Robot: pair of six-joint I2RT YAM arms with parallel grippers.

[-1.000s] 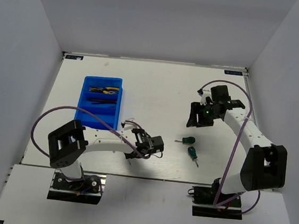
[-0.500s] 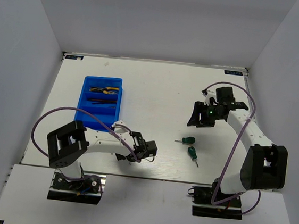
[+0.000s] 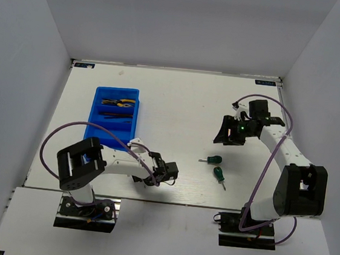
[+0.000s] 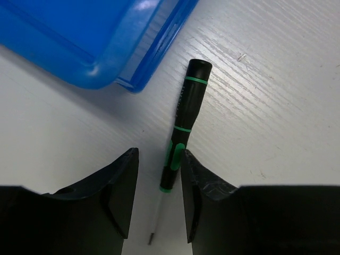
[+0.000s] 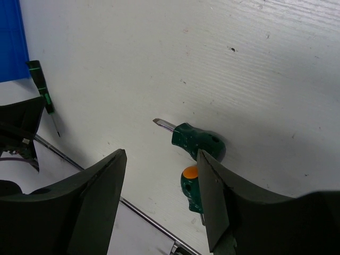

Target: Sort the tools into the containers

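A thin black-and-green screwdriver (image 4: 188, 117) lies on the white table just off a corner of the blue tray (image 4: 101, 50). My left gripper (image 4: 158, 196) is open and low over it, its fingers on either side of the handle's lower end and shaft. The right finger almost touches the handle; the left one stands apart. Two stubby green screwdrivers (image 5: 201, 142) (image 5: 190, 192) lie side by side below my open right gripper (image 5: 159, 204), which hangs above the table. From above, the left gripper (image 3: 168, 171) is near the front edge and the right gripper (image 3: 227, 133) is behind the stubby pair (image 3: 214, 160).
The blue tray (image 3: 94, 133) stands at the left, holding yellow-handled pliers (image 3: 119, 102) and dark tools (image 3: 116, 117) in its compartments. The table's front edge runs just below the left gripper. White walls enclose the table.
My left gripper has shifted a little left, settling around the thin screwdriver. The right gripper has barely moved.
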